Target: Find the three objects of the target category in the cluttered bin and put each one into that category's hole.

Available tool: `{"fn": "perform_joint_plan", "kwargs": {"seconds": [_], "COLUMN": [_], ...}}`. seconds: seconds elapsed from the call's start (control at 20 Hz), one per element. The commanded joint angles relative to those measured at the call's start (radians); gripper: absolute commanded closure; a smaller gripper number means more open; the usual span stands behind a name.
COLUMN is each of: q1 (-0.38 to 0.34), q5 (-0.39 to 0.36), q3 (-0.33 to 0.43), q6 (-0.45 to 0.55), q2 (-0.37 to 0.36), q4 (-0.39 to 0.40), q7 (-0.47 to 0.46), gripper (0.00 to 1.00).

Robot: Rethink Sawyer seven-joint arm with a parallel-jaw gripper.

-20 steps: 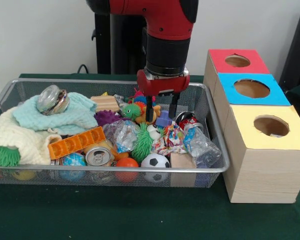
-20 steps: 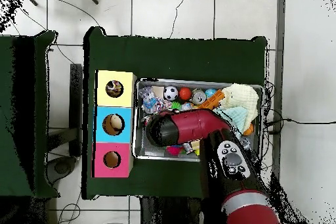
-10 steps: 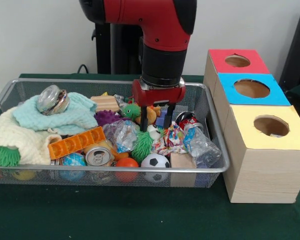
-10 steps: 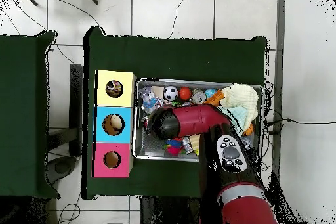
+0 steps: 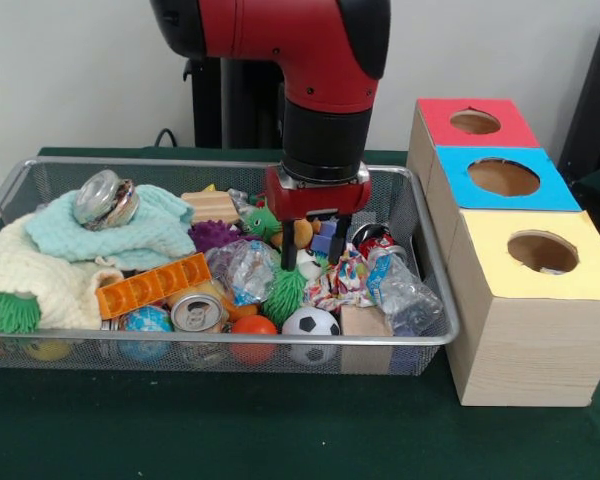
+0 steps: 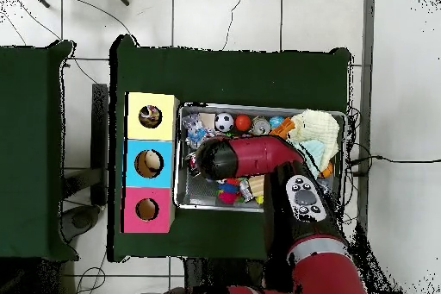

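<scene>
the wire basket sits on the green table, filling most of its middle and reaching toward the edge at the picture's left in the front view, and it is heaped with cloths, balls, a can and crumpled wrappers. the pincer hangs low over the middle of the heap with its two black fingers parted and empty, their tips among a crumpled plastic wrapper, a green spiky toy and a small white ball just below. which piece it is after i cannot tell. the yellow-topped box stands just outside the basket, toward the table's near edge at the picture's right, its round hole facing up. so any carry would probably go sideways from the pincer, over the basket rim, toward that near corner.
</scene>
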Motion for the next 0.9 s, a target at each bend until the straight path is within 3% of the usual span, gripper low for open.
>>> {"fn": "perform_joint_plan", "kwargs": {"seconds": [0.05,0.4,0.9], "q1": [-0.068,-0.107,-0.098], "q5": [0.085,0.122,0.096], "q3": [0.132,0.193,0.188], "q6": [-0.065,-0.056,-0.069], "q2": [0.06,0.05,0.099], "q4": [0.053,0.089,0.041], "q7": [0.13,0.101,0.081], "gripper": [0.0,0.0,0.0]}}
